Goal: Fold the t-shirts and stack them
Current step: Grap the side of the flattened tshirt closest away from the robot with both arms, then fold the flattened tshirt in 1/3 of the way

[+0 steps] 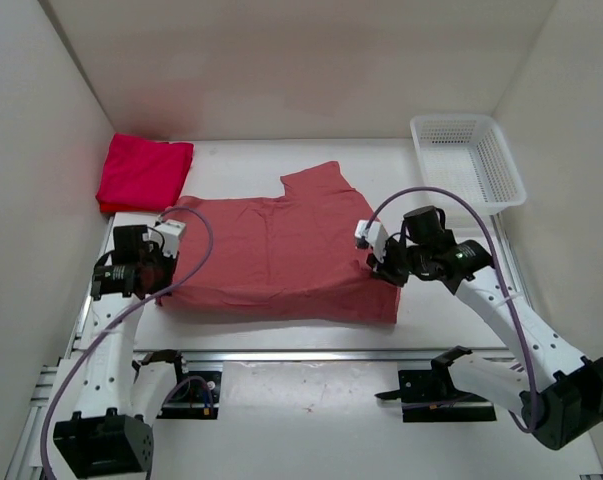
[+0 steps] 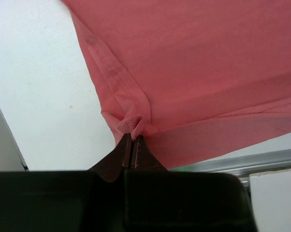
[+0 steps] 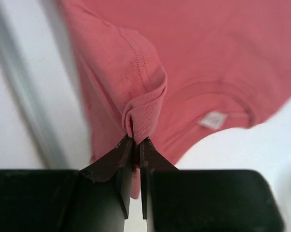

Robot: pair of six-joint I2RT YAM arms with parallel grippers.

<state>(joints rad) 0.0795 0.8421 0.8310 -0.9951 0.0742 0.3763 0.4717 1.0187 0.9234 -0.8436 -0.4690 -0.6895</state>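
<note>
The soft salmon pink t-shirt (image 1: 281, 255) lies spread wide in the middle of the smooth white table (image 1: 401, 170). The left hand (image 2: 132, 141) pinches a bunched, stitched hem at the shirt's near left corner. The right hand (image 3: 136, 141) pinches a small roll of cloth at the near right corner, close to a little white tag (image 3: 213, 120). A red t-shirt (image 1: 141, 172), folded into a square, sits at the back left. A white mesh basket (image 1: 451, 122) sits at the back right.
</note>
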